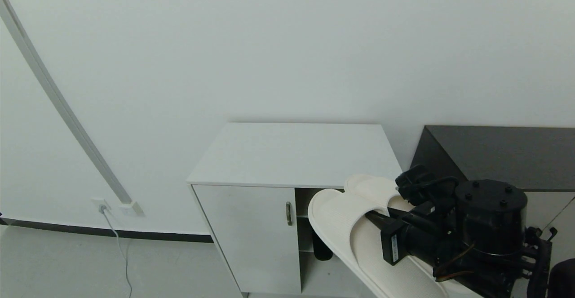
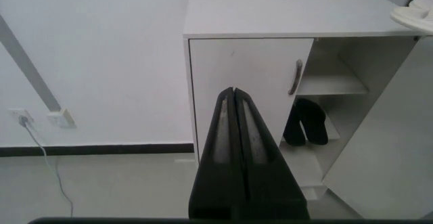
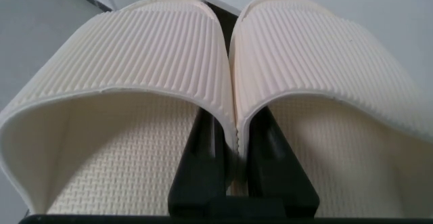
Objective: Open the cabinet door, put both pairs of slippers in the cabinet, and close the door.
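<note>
Pair of white slippers (image 1: 341,230) pinched by touching inner strap edges in clenched right gripper (image 3: 235,149), held before open side of cabinet (image 1: 287,154); seems light, soft, bendy foam, best held there; left gripper (image 2: 234,97) closed, empty; black slippers (image 2: 306,122) inside, middle shelf

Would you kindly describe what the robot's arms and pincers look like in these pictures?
The right arm is black, with a round drum-shaped joint studded with bolts, a boxy segment bearing a small white label, and thin brownish cables beneath. The left pincer has two long, flat black fingers tapering to narrow tips. The right pincer is likewise black.
</note>
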### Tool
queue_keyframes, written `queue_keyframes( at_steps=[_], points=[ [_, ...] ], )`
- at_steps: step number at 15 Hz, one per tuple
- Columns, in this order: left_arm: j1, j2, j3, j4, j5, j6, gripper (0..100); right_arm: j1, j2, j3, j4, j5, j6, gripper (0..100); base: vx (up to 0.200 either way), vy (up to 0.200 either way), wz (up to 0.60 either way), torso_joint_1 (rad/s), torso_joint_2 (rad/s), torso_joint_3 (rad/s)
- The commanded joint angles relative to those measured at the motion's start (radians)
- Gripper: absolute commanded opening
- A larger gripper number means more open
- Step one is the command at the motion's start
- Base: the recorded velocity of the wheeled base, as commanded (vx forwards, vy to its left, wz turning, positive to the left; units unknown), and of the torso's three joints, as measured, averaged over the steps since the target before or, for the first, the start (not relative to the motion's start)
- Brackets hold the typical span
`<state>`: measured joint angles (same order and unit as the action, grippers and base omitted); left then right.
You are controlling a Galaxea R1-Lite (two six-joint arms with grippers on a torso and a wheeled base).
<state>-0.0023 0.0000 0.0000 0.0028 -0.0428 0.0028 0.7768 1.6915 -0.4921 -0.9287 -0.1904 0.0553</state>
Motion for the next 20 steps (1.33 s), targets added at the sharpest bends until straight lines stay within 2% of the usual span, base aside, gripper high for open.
queue_keyframes(
  at_steps=[1,5,20],
  points=[
    [-0.001,0.002,0.000,0.000,0.000,0.000,0,0.009,0.000,0.003,-0.002,0.003,0.000,0,0.000,0.000,0.00,0.000,0.00,0.000],
    [-0.002,0.002,0.000,0.000,0.000,0.000,0,0.027,0.002,0.017,-0.044,0.006,0.000,0,0.000,0.000,-0.15,0.001,0.00,0.002],
    [-0.002,0.002,0.000,0.000,0.000,0.000,0,0.053,0.002,0.026,-0.045,0.009,-0.002,0,0.000,0.000,0.00,-0.012,0.03,0.016]
  ],
)
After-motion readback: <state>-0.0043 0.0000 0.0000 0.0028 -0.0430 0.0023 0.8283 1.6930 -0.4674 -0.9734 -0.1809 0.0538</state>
